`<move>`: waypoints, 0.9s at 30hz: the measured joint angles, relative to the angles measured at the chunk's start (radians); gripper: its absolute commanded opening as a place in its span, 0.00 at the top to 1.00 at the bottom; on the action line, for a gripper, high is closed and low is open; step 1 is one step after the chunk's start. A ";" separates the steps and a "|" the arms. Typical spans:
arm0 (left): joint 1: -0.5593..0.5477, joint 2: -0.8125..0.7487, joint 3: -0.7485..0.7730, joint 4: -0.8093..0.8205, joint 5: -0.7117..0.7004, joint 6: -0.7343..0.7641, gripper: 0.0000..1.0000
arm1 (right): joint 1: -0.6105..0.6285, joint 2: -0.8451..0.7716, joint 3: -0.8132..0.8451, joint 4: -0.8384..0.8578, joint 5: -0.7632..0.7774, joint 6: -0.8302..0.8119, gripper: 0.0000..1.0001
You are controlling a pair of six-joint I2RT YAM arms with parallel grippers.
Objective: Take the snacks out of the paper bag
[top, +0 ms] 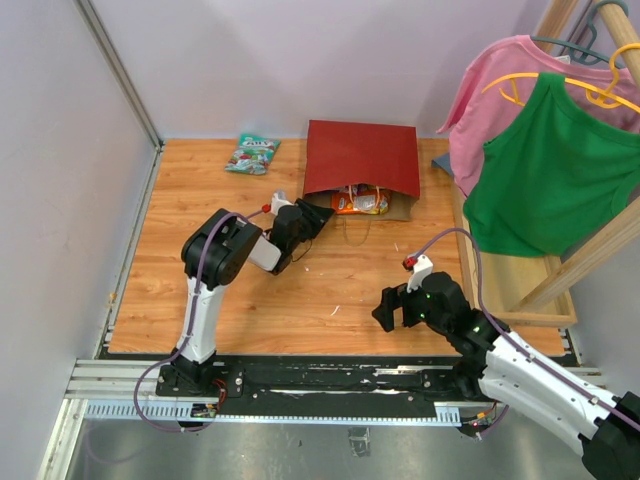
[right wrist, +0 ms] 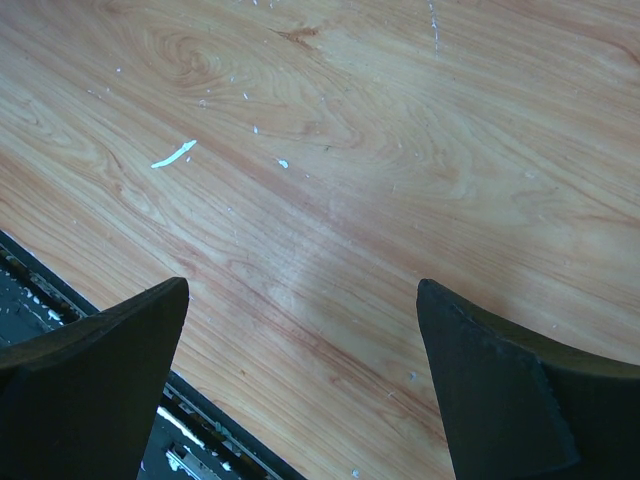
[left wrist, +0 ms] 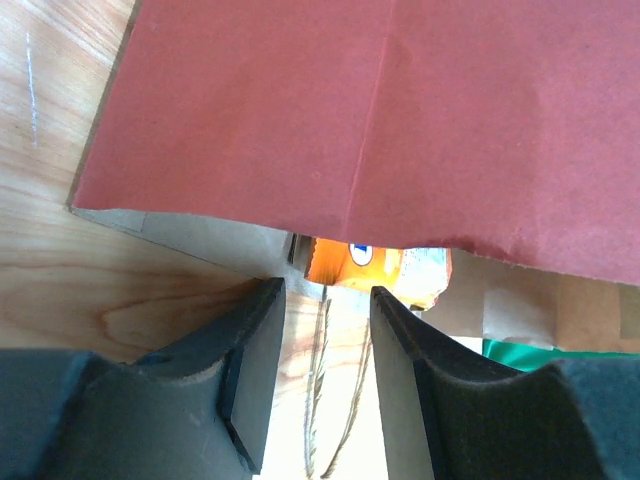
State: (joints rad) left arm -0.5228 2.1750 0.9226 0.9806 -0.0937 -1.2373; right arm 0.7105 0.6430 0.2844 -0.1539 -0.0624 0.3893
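Dark red paper bag (top: 362, 155) lies flat, far middle of wooden desk (top: 330, 310), mouth toward arms. Glossy orange packet (top: 360, 203) in mouth; left wrist view alone adds a green sliver (left wrist: 540, 348) beside it. Green-white packet (top: 252, 153) outside, far left. Left hand (top: 318, 222) at the mouth, fingers parted, holding nothing. Right hand (top: 383, 312) spread wide, low over desk.

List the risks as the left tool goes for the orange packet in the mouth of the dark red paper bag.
The twisted paper handle lies just beyond the fingertips of the open left tool; closing may snag it and drag the dark red paper bag.
The glossy orange packet is half hidden under the bag's upper wall; the tool may pinch paper.
Nothing pins the bag; the right tool is far off, so a push may slide it.
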 measured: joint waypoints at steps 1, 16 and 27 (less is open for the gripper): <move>-0.002 -0.003 0.004 -0.014 -0.004 0.001 0.54 | 0.000 0.003 0.000 0.000 0.000 0.000 0.02; -0.005 0.010 0.109 -0.147 -0.011 0.003 0.57 | 0.000 0.002 0.000 0.000 -0.001 0.000 0.02; -0.005 0.050 0.159 -0.167 0.000 0.003 0.80 | 0.000 0.003 -0.014 0.016 -0.009 0.000 0.02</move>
State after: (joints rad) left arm -0.5282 2.2253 1.0821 0.8139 -0.0940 -1.2346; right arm 0.7105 0.6460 0.2699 -0.1383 -0.0711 0.3893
